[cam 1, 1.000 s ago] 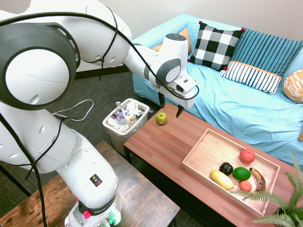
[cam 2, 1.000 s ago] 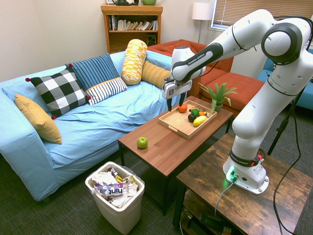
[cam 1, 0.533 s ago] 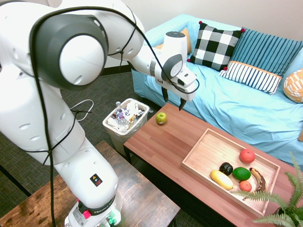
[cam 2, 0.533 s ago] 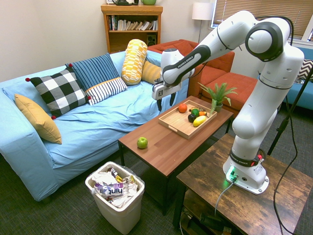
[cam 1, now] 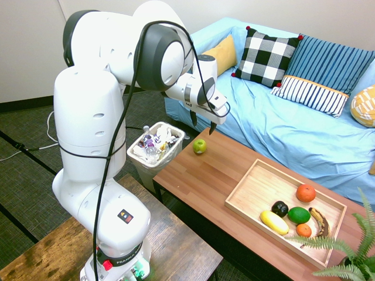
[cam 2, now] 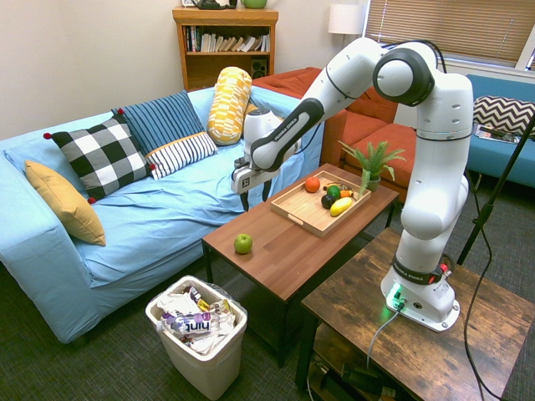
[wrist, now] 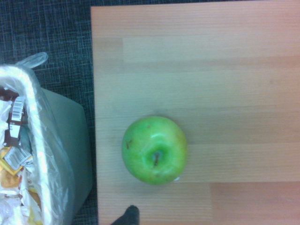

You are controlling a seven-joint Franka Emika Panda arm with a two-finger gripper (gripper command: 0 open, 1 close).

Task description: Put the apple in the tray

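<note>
The white arm's two-finger gripper (cam 1: 201,124) hangs over the end of the long reddish wooden coffee table (cam 1: 205,175), its dark fingers apart and holding nothing. Below it sits the small round yellow-green apple (cam 1: 200,146), alone near the table's corner, by the end edge closest to the white wastebasket (cam 1: 155,147). The wrist view looks almost straight down on the apple (wrist: 154,149), dimple and stem up.

This looks like the approach step: lined up above the fruit, not yet down on it. The next move calls for a straight descent so the fingers pass either side of the apple, then a close, a lift, and a carry along the table.

The large shallow light-wood tray (cam 1: 252,193) lies at the table's far end, well apart from the apple. It holds an orange, a dark green round fruit, a black one, a yellow oblong one, a small red one and a brown banana, crowded toward one end, with bare wood elsewhere. The wastebasket on the floor is stuffed with wrappers and a bottle.
</note>
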